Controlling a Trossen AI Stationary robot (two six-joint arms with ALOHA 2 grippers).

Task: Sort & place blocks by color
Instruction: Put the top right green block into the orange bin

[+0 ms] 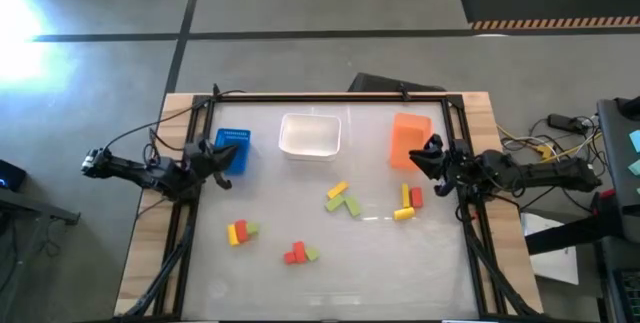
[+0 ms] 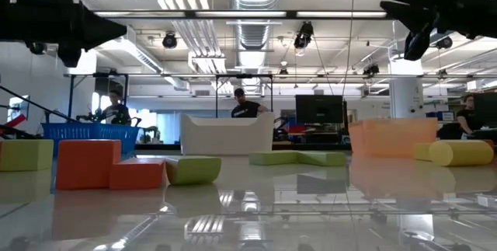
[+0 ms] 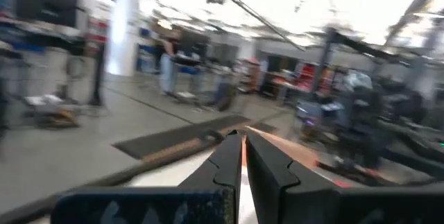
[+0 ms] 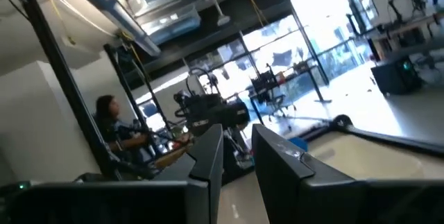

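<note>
- Nearest the low camera, two red blocks lie on the glossy worktop [image 2: 311,212], with a light green block [image 2: 192,169] touching the end of one and another green one [image 2: 25,155] just beyond them at the picture's edge.
- From above, the blocks sit in four loose mixed clusters on the worktop [image 1: 330,273]: a red, yellow and green group [image 1: 240,231], a group of two reds and a green, a yellow and green group [image 1: 342,200] near the middle, and a yellow and red group [image 1: 408,203] close to the right arm. None is in a bin, so I judge the sorting not yet begun.
- Three bins line the far side, presumably one per colour: a blue bin [image 1: 233,149], a white bin [image 1: 310,135] and an orange bin [image 1: 409,139], the orange one standing upright.
- The left end effector [image 1: 222,180] hangs raised just beside the blue bin, fingers fully closed and holding nothing.
- The right end effector [image 1: 413,165] hangs raised against the orange bin's near edge, above the yellow and red group; its fingers [image 4: 207,156] stand slightly parted with nothing between them.
- That group looks like the easiest first pick for the right arm.
</note>
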